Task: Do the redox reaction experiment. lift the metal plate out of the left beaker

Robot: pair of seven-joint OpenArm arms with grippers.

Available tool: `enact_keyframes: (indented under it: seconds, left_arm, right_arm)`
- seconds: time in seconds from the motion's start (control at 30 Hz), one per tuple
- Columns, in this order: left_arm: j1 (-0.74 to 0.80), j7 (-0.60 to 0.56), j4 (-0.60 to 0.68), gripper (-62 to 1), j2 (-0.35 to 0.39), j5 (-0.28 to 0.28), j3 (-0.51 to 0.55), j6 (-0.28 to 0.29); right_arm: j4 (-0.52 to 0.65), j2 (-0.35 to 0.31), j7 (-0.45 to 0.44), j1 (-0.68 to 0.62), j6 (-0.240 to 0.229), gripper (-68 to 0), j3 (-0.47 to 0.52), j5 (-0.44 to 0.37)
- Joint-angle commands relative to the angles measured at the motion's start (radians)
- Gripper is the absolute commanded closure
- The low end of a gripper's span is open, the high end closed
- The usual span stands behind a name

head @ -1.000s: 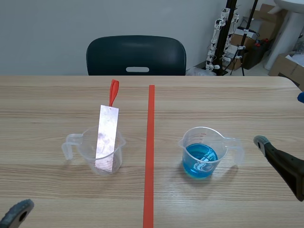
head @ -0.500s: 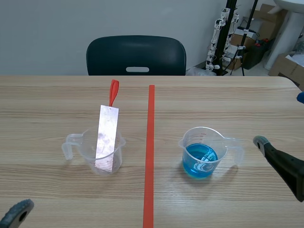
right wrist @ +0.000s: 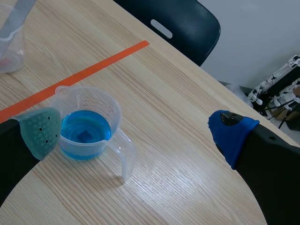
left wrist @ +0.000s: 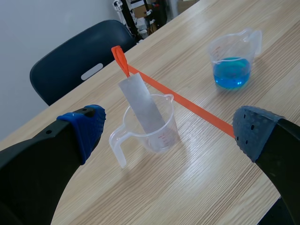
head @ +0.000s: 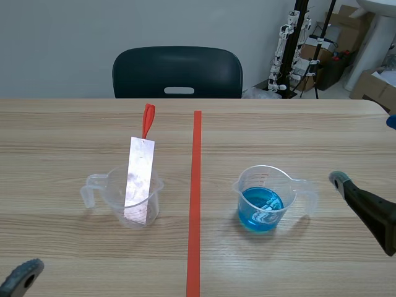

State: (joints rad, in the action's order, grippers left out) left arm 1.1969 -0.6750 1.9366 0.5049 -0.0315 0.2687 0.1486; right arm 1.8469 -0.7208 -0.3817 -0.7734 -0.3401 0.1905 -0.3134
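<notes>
The wooden table (head: 62, 124) holds two clear cups. The left gripper (left wrist: 168, 130) is at the near left, its fingers wide apart and holding nothing. The right gripper (right wrist: 136, 132) is wide apart too, by the right beaker (head: 263, 198) of blue water. The left beaker (head: 114, 193) stands left of the red line. The metal plate (head: 139, 170) leans inside it, its top sticking out. It looks thin, light, stiff and smooth, so it may slip. I would pinch it up high, just under the red tab (head: 148, 120).

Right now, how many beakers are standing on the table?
2. The left beaker, left of the tape line, holds the metal plate; the right beaker, across the line, holds blue liquid. None appears hidden.
</notes>
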Motion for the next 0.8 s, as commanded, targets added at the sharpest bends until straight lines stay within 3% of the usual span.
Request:
enact_keyframes:
  seconds: [0.0,0.23,0.4,0.77]
  left_arm:
    - [0.003,-0.016,0.017,-57.2,0.003,0.012,0.001,-0.007]
    - [0.003,-0.034,0.017,-57.2,0.003,0.012,0.001,-0.005]
    - [0.003,-0.040,0.017,-57.2,0.003,0.012,0.001,-0.004]
    - [0.002,-0.050,0.013,-57.2,0.003,0.012,0.001,-0.004]
  right_arm:
    - [0.008,-0.019,-0.017,0.012,0.002,-67.9,0.011,-0.012]
    - [0.008,-0.025,0.055,0.066,-0.013,-67.9,0.011,-0.066]
    - [0.008,-0.025,0.105,0.156,-0.089,-67.9,0.011,-0.086]
    - [0.008,-0.021,0.275,0.362,-0.184,-67.9,-0.003,-0.330]
